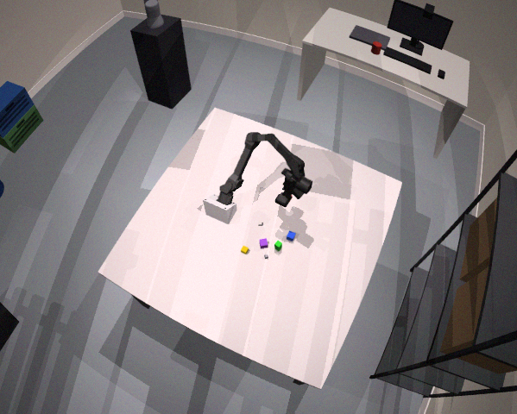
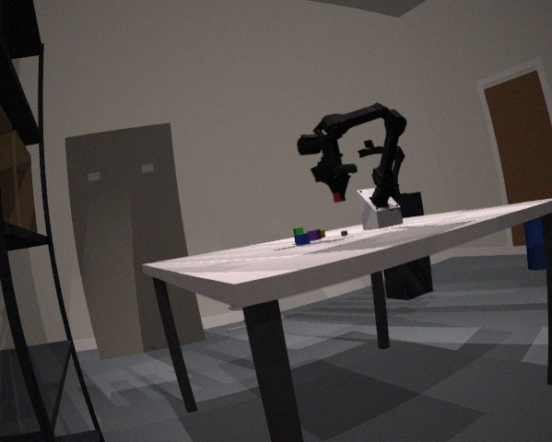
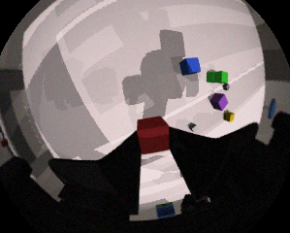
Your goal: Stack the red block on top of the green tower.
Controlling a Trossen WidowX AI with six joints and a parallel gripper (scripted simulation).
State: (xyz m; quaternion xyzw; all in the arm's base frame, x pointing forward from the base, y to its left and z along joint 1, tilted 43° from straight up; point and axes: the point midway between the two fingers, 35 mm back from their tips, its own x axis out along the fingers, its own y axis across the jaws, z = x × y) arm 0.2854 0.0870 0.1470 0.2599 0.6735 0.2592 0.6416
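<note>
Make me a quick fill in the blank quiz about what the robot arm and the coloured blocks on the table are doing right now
1. The gripper is shut on the ____ block.
2. That block hangs ____ the white table, not resting on it.
3. In the exterior view, the green tower stands just behind the ____ block.
4. The purple block lies between the green tower and the ____ block.

Missing words: red; above; blue; yellow
</note>
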